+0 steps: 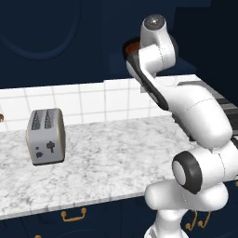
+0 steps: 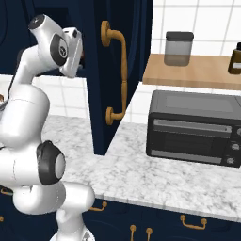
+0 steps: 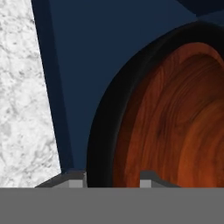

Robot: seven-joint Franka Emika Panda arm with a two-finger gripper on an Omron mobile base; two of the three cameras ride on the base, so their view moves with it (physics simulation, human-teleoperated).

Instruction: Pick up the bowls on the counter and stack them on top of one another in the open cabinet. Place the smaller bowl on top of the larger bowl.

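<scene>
Up in the left base view, the white arm (image 1: 195,116) reaches from the lower right toward the open cabinet (image 1: 116,28), a dark navy recess above the tiled wall, and a sliver of the smaller bowl (image 1: 132,46), reddish-brown, peeks out just left of the wrist at shelf height; the hand itself is hidden behind the arm's upper joint, so its grip cannot be judged from this side. Below, the counter (image 1: 102,158) stretches white and grey, with a silver toaster (image 1: 46,136) standing upright toward its left end and navy base cabinets with brass handles (image 1: 73,214) under the front edge. From the right base view, the arm rises at the lower left and its wrist shows to the left of the navy cabinet door (image 2: 120,70), which carries a long brass handle (image 2: 117,75); to the right a black toaster oven (image 2: 195,127) sits on the marble, and above it a wooden shelf (image 2: 188,70) holds a grey lidded jar (image 2: 179,48) and a dark bottle (image 2: 236,59). Seen from the hand view, the gripper (image 3: 113,177) has its two finger tips set narrowly apart, one on each side of the stacked rims: the reddish-brown bowl lies nested inside the larger bowl (image 3: 103,131), whose glossy black rim curves around it, both resting on the navy shelf board with marble visible at the far left. The fingers stand open around the reddish-brown bowl's edge
</scene>
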